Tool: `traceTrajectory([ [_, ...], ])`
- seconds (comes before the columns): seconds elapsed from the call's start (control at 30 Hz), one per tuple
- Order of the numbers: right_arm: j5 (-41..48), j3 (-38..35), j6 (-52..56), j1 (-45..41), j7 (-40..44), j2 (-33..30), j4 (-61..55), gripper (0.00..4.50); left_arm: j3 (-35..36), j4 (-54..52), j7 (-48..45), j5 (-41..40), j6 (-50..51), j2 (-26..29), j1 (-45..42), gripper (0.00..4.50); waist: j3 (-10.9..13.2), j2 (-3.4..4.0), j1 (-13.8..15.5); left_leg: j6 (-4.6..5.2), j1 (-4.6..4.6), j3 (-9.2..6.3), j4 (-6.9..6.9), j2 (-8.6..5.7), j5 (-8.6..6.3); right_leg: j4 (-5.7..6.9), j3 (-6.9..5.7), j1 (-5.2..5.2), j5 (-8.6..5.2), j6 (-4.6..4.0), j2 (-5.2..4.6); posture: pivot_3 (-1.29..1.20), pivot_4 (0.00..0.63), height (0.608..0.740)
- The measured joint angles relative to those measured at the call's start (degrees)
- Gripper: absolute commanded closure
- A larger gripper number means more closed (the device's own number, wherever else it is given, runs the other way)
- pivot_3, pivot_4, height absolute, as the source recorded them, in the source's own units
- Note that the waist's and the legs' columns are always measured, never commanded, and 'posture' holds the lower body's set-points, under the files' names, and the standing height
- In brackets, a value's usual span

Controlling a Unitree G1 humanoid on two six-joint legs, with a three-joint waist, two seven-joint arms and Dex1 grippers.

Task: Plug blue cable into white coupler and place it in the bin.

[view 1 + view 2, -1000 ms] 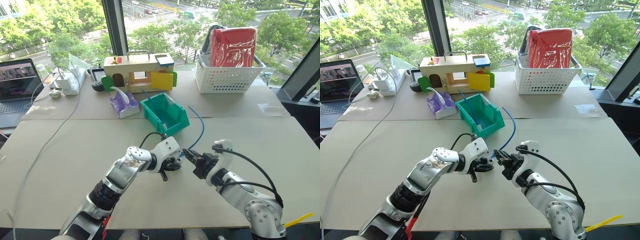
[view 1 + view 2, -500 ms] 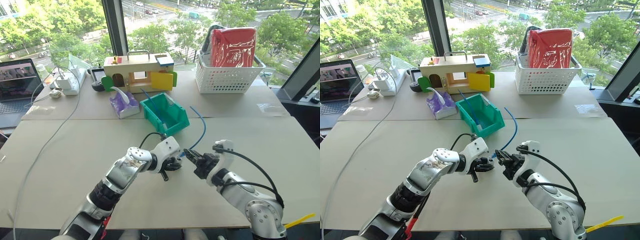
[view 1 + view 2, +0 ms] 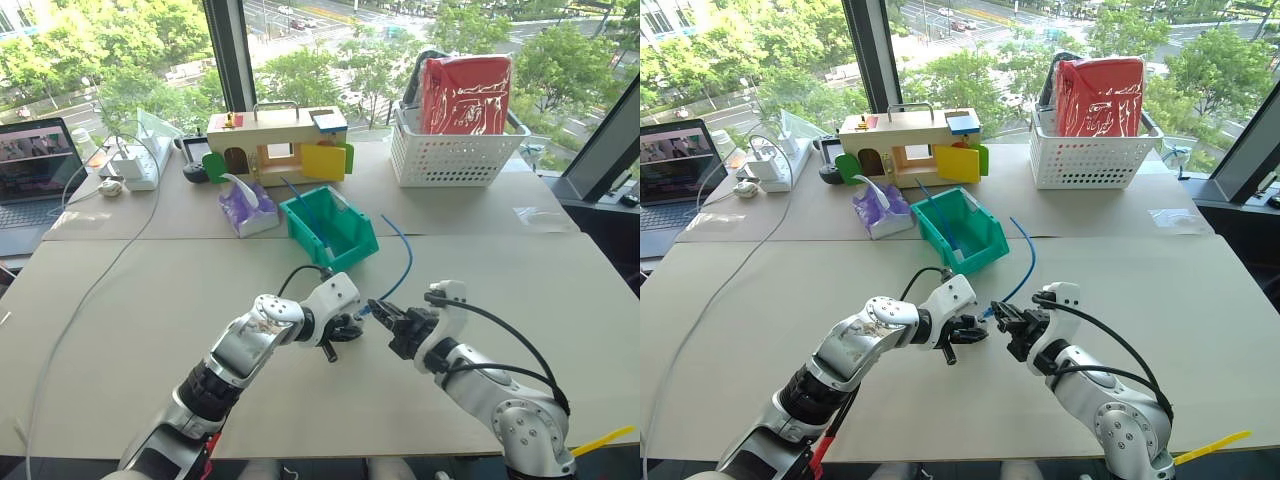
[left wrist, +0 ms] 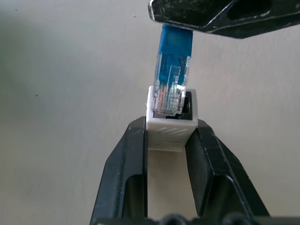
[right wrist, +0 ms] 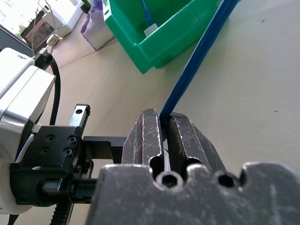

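Note:
Over the middle of the table my two grippers meet tip to tip. My left gripper [image 4: 169, 136] is shut on the white coupler [image 4: 170, 129], whose dark socket faces the other hand. My right gripper [image 5: 161, 123] is shut on the blue cable [image 3: 401, 262] just behind its clear plug [image 4: 171, 91]. The plug's tip sits in the mouth of the coupler's socket. The cable arcs up and back from the right gripper [image 3: 377, 308] toward the teal-green bin [image 3: 330, 228]. The bin stands just beyond the grippers, and another blue cable with a white piece [image 5: 149, 19] lies in it.
A purple tissue pack [image 3: 246, 208] lies left of the bin, a wooden toy house [image 3: 278, 142] behind it. A white lattice basket [image 3: 458, 146] with a red bag stands back right. A laptop [image 3: 35, 172], a power strip and a long grey-white cord [image 3: 95, 280] are on the left.

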Motion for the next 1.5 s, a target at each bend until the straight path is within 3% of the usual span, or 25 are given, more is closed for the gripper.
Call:
traceTrajectory([
  [0.67,-2.90,0.96,3.27,-1.38,-1.50,-2.64,-2.89,4.50,-0.26,-0.69,1.54,-1.31,1.00,0.25,-0.02,3.82,0.00,0.00,0.02,0.00,-0.01,0.00,0.00,0.00,0.00,-0.04,0.00,0.00,0.00,0.00,0.00,0.00,0.150,0.740],
  [1.5,-17.08,8.35,6.22,-4.67,0.39,-4.50,-6.58,4.50,0.57,-0.75,2.92,-3.73,9.11,-1.00,-2.42,3.82,-0.30,-0.06,-0.06,0.00,0.05,0.00,-0.02,0.00,0.00,-0.08,0.00,0.05,0.00,0.00,0.00,0.00,0.150,0.740],
])
